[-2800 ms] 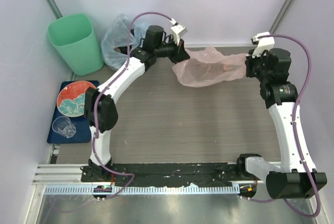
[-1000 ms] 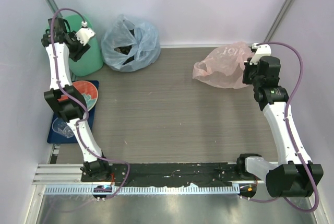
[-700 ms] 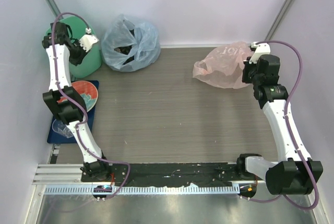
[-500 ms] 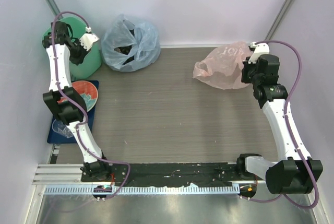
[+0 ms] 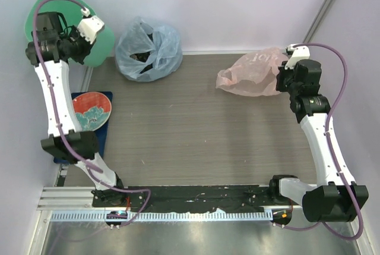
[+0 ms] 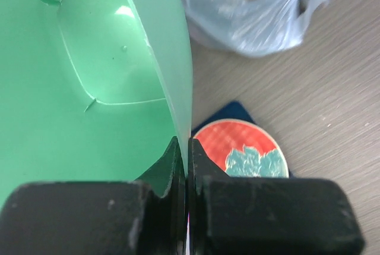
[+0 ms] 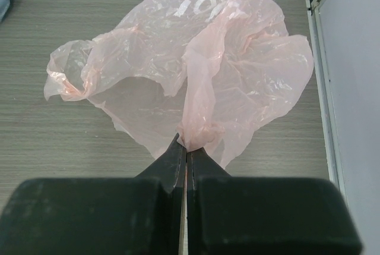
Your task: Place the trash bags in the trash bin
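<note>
1. The grey wood-grain bench (image 5: 196, 142) is carrying the whole scene. The task is looking only part way along. Each object is being held, but no bag is sitting in the bin yet, so bringing the two together and dropping the bag in is waiting to be done.
2. The mint-green plastic trash bin (image 6: 71, 136), with its rounded-rectangular mouth, is hanging at the far-left corner. By my reading it is tilted and off the bench. The left jaws are pinching closed on its rim wall, one side inside and one outside. Its inside is showing bare as far as the left wrist view is reaching.
3. The bulging pale-blue translucent plastic bag (image 5: 148, 47) is sitting at the far edge near the bin and is holding something dark. It is playing no part in the job.
4. The thin, crinkly pale-pink translucent plastic trash bag (image 7: 208, 59) is lying slack at the far right, well apart from the bin. The right jaws are gripping shut on a gathered fold at its near edge. The bag is looking empty.
5. The round red-and-teal patterned plate (image 5: 91, 110) is resting on a dark-blue mat (image 5: 102, 139) by the left edge.
</note>
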`<state>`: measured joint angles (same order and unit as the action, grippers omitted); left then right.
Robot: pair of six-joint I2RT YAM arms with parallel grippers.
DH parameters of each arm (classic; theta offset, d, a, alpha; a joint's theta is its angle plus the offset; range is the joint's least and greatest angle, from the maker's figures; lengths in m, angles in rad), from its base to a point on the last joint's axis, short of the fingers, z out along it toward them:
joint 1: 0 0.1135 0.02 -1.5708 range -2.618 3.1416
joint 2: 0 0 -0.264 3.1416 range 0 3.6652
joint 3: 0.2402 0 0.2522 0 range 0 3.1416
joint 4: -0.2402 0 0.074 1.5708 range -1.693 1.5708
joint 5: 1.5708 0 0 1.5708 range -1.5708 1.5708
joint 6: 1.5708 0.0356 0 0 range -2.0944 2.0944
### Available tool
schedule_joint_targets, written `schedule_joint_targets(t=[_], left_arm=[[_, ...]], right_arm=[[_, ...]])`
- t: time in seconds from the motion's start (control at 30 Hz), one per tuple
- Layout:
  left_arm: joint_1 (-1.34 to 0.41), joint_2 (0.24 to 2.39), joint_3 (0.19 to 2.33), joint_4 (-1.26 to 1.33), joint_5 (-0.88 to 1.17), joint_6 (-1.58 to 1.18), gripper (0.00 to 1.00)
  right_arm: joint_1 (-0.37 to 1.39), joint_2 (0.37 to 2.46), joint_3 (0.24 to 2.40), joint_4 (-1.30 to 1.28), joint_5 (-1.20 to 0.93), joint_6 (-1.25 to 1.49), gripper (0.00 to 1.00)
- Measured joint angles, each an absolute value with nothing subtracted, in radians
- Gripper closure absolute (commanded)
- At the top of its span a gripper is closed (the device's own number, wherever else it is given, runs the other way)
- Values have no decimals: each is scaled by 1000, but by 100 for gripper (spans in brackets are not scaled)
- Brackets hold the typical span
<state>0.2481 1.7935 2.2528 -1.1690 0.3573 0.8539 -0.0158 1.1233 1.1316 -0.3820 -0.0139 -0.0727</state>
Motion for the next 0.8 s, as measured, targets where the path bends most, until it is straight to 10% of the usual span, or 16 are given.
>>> schedule_joint_targets(t=[0.4,0.8], left_arm=[[-184,1357,2019,-1169,610,772,100],[-714,1450,1640,-1199,474,703,100]], right_arm=[[-16,1095,1243,-368,-64,-25,99],[-16,1047,1377,-301,-64,3,99]])
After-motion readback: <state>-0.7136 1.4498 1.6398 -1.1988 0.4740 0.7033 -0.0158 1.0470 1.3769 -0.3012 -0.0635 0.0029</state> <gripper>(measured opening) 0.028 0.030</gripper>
